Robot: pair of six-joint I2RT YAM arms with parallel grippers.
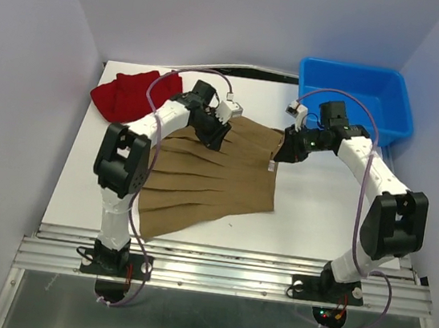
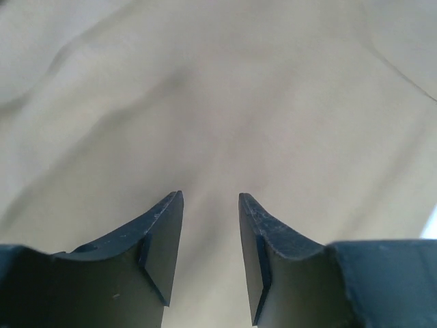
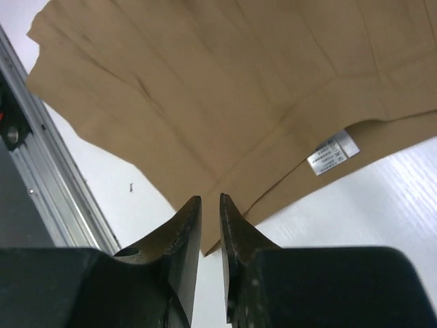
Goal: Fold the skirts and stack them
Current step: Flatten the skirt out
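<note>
Table (image 1: 310, 216): tan skirt (image 1: 209, 183), red skirt (image 1: 127, 95), bin (image 1: 358, 97)

One skirt (image 1: 208, 187) lies flat on the middle of the table (image 1: 309, 224). Behind it to the left, in the table's far corner, lies the other skirt (image 1: 127, 94). Behind it to the right stands the bin (image 1: 354, 97). The left gripper (image 1: 213, 135) is over its far edge, and the right gripper (image 1: 284, 152) at its far right corner.
</note>
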